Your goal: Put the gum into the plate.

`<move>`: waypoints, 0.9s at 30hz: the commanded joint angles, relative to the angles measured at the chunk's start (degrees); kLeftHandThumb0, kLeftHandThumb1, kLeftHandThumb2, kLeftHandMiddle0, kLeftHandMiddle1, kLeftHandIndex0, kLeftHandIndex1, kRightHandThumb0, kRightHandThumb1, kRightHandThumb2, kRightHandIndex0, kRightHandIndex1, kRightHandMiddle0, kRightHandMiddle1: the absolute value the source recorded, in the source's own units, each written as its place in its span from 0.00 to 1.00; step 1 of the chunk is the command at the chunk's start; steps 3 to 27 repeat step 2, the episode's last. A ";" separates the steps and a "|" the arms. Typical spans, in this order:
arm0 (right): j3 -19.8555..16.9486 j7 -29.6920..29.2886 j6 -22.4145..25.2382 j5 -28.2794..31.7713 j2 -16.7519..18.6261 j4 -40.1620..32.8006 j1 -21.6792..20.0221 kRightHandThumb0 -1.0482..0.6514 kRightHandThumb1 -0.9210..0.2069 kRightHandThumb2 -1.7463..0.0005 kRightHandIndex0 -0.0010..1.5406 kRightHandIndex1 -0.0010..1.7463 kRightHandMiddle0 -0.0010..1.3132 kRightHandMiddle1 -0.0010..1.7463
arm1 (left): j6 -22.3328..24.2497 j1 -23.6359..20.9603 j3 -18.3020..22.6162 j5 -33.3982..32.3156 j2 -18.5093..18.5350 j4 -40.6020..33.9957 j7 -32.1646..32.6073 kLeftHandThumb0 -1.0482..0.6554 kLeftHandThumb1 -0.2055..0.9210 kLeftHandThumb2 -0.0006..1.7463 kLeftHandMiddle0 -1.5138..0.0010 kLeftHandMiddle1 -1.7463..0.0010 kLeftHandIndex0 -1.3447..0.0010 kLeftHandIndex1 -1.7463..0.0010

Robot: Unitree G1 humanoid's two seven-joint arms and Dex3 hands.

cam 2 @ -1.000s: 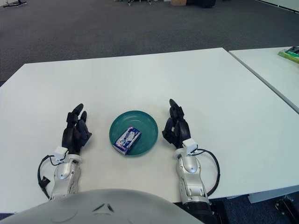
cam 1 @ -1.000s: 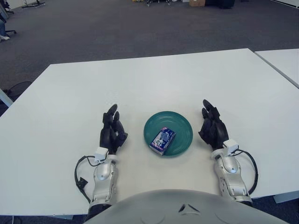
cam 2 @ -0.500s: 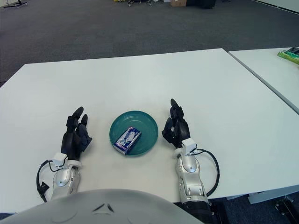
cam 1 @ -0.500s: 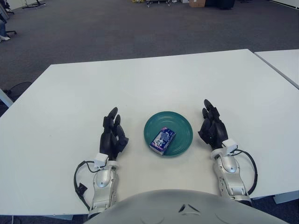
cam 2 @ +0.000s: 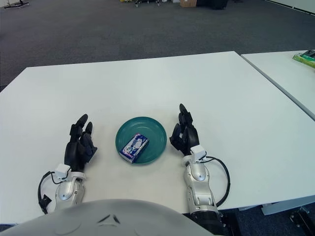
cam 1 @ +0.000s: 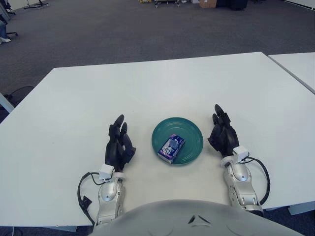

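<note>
A blue and white gum pack [cam 1: 171, 148] lies inside the round teal plate [cam 1: 191, 132] near the front middle of the white table [cam 1: 157, 93]. My left hand [cam 1: 119, 143] shows just left of the plate, fingers relaxed and holding nothing. Just right of the plate is my right hand [cam 1: 222, 132], fingers also relaxed and empty. Neither hand touches the plate or the gum.
A second white table [cam 2: 290, 73] stands to the right across a narrow gap, with a green object [cam 2: 305, 57] on it. Dark carpet [cam 1: 123, 29] lies beyond the far edge. My own grey torso [cam 1: 192, 219] fills the bottom of the view.
My left hand has drawn back toward me by a little. The right hand has barely shifted. Gum and plate have not moved.
</note>
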 commanded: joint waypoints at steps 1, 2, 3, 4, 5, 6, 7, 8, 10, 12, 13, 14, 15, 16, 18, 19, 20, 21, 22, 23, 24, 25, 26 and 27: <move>0.40 0.19 4.37 0.38 1.16 4.45 2.88 0.15 0.00 0.44 0.03 0.01 0.00 0.08 | 2.06 5.10 -0.60 -0.43 -0.96 4.72 0.39 0.13 1.00 0.54 0.84 1.00 1.00 0.69; 0.40 0.18 4.41 0.34 1.15 4.41 2.89 0.15 0.00 0.44 0.03 0.01 0.00 0.08 | 2.02 5.12 -0.63 -0.39 -0.92 4.68 0.40 0.13 1.00 0.54 0.84 1.00 1.00 0.69; 0.40 0.18 4.41 0.34 1.15 4.41 2.89 0.15 0.00 0.44 0.03 0.01 0.00 0.08 | 2.02 5.12 -0.63 -0.39 -0.92 4.68 0.40 0.13 1.00 0.54 0.84 1.00 1.00 0.69; 0.40 0.18 4.41 0.34 1.15 4.41 2.89 0.15 0.00 0.44 0.03 0.01 0.00 0.08 | 2.02 5.12 -0.63 -0.39 -0.92 4.68 0.40 0.13 1.00 0.54 0.84 1.00 1.00 0.69; 0.40 0.18 4.41 0.34 1.15 4.41 2.89 0.15 0.00 0.44 0.03 0.01 0.00 0.08 | 2.02 5.12 -0.63 -0.39 -0.92 4.68 0.40 0.13 1.00 0.54 0.84 1.00 1.00 0.69; 0.40 0.18 4.41 0.34 1.15 4.41 2.89 0.15 0.00 0.44 0.03 0.01 0.00 0.08 | 2.02 5.12 -0.63 -0.39 -0.92 4.68 0.40 0.13 1.00 0.54 0.84 1.00 1.00 0.69; 0.40 0.18 4.41 0.34 1.15 4.41 2.89 0.15 0.00 0.44 0.03 0.01 0.00 0.08 | 2.02 5.12 -0.63 -0.39 -0.92 4.68 0.40 0.13 1.00 0.54 0.84 1.00 1.00 0.69; 0.40 0.18 4.41 0.34 1.15 4.41 2.89 0.15 0.00 0.44 0.03 0.01 0.00 0.08 | 2.02 5.12 -0.63 -0.39 -0.92 4.68 0.40 0.13 1.00 0.54 0.84 1.00 1.00 0.69; 0.40 0.18 4.41 0.34 1.15 4.41 2.89 0.15 0.00 0.44 0.03 0.01 0.00 0.08 | 2.02 5.12 -0.63 -0.39 -0.92 4.68 0.40 0.13 1.00 0.54 0.84 1.00 1.00 0.69; 0.40 0.18 4.41 0.34 1.15 4.41 2.89 0.15 0.00 0.44 0.03 0.01 0.00 0.08 | 2.02 5.12 -0.63 -0.39 -0.92 4.68 0.40 0.13 1.00 0.54 0.84 1.00 1.00 0.69; 0.40 0.18 4.41 0.34 1.15 4.41 2.89 0.15 0.00 0.44 0.03 0.01 0.00 0.08 | 2.02 5.12 -0.63 -0.39 -0.92 4.68 0.40 0.13 1.00 0.54 0.84 1.00 1.00 0.69; 0.40 0.18 4.41 0.34 1.15 4.41 2.89 0.15 0.00 0.44 0.03 0.01 0.00 0.08 | 2.02 5.12 -0.63 -0.39 -0.92 4.68 0.40 0.13 1.00 0.54 0.84 1.00 1.00 0.69; 0.40 0.18 4.41 0.34 1.15 4.41 2.89 0.15 0.00 0.44 0.03 0.01 0.00 0.08 | 2.02 5.12 -0.63 -0.39 -0.92 4.68 0.40 0.13 1.00 0.54 0.84 1.00 1.00 0.69; 0.40 0.18 4.41 0.34 1.15 4.41 2.89 0.15 0.00 0.44 0.03 0.01 0.00 0.08 | 2.02 5.12 -0.63 -0.39 -0.92 4.68 0.40 0.13 1.00 0.54 0.84 1.00 1.00 0.69; 0.40 0.18 4.41 0.34 1.15 4.41 2.89 0.15 0.00 0.44 0.03 0.01 0.00 0.08 | 2.02 5.12 -0.63 -0.39 -0.92 4.68 0.40 0.13 1.00 0.54 0.84 1.00 1.00 0.69; 0.40 0.18 4.41 0.34 1.15 4.41 2.89 0.15 0.00 0.44 0.03 0.01 0.00 0.08 | 2.02 5.12 -0.63 -0.39 -0.92 4.68 0.40 0.13 1.00 0.54 0.84 1.00 1.00 0.69; 0.40 0.18 4.41 0.34 1.15 4.41 2.89 0.15 0.00 0.44 0.03 0.01 0.00 0.08 | 2.02 5.12 -0.63 -0.39 -0.92 4.68 0.40 0.13 1.00 0.54 0.84 1.00 1.00 0.69; 0.40 0.18 4.41 0.34 1.15 4.41 2.89 0.15 0.00 0.44 0.03 0.01 0.00 0.08 | 2.02 5.12 -0.63 -0.39 -0.92 4.68 0.40 0.13 1.00 0.54 0.84 1.00 1.00 0.69; 0.40 0.18 4.41 0.34 1.15 4.41 2.89 0.15 0.00 0.44 0.03 0.01 0.00 0.08 | 2.02 5.12 -0.63 -0.39 -0.92 4.68 0.40 0.13 1.00 0.54 0.84 1.00 1.00 0.69; 0.40 0.18 4.41 0.34 1.15 4.41 2.89 0.15 0.00 0.44 0.03 0.01 0.00 0.08 | 2.02 5.12 -0.63 -0.39 -0.92 4.68 0.40 0.13 1.00 0.54 0.84 1.00 1.00 0.69; 0.40 0.18 4.41 0.34 1.15 4.41 2.89 0.15 0.00 0.44 0.03 0.01 0.00 0.08 | 2.02 5.12 -0.63 -0.39 -0.92 4.68 0.40 0.13 1.00 0.54 0.84 1.00 1.00 0.69; 0.40 0.18 4.41 0.34 1.15 4.41 2.89 0.15 0.00 0.44 0.03 0.01 0.00 0.08 | 2.02 5.12 -0.63 -0.39 -0.92 4.68 0.40 0.13 1.00 0.54 0.84 1.00 1.00 0.69; 0.40 0.18 4.41 0.34 1.15 4.41 2.89 0.15 0.00 0.44 0.03 0.01 0.00 0.08 | 2.02 5.12 -0.63 -0.39 -0.92 4.68 0.40 0.13 1.00 0.54 0.84 1.00 1.00 0.69; 0.40 0.18 4.41 0.34 1.15 4.41 2.89 0.15 0.00 0.44 0.03 0.01 0.00 0.08 | 2.02 5.12 -0.63 -0.39 -0.92 4.68 0.40 0.13 1.00 0.54 0.84 1.00 1.00 0.69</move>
